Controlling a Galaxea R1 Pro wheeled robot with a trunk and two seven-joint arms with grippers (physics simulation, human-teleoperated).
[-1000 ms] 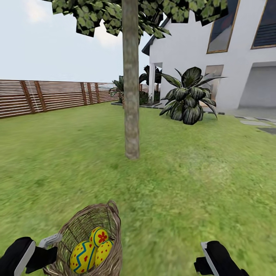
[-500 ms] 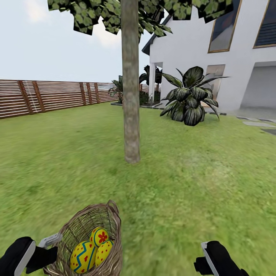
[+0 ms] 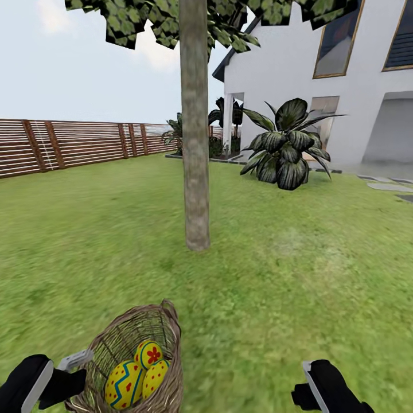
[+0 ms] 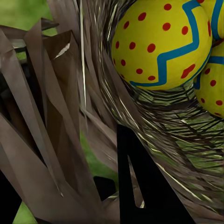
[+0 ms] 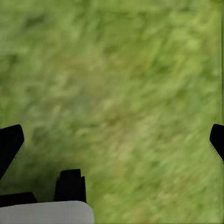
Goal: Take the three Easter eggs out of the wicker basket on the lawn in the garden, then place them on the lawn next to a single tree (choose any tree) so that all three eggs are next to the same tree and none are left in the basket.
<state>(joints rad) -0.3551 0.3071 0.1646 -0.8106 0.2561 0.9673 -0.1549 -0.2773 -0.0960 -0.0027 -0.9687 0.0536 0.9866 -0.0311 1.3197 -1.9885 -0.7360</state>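
At the lower left of the head view, the wicker basket [image 3: 140, 358] holds all three Easter eggs [image 3: 137, 376], and the left hand [image 3: 71, 367] is clamped on its woven wall, one dark finger [image 4: 144, 186] showing against the weave. The right hand [image 5: 112, 140] hangs over bare lawn [image 3: 298, 275] with its fingers wide apart. The tree [image 3: 195, 143] stands at centre frame, well beyond the basket, with the white house [image 3: 287, 69] at the upper right.

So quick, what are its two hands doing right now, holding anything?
Left gripper: closed on the wall of the wicker basket, three eggs inside.
Right gripper: open, empty, with only lawn between its fingers.
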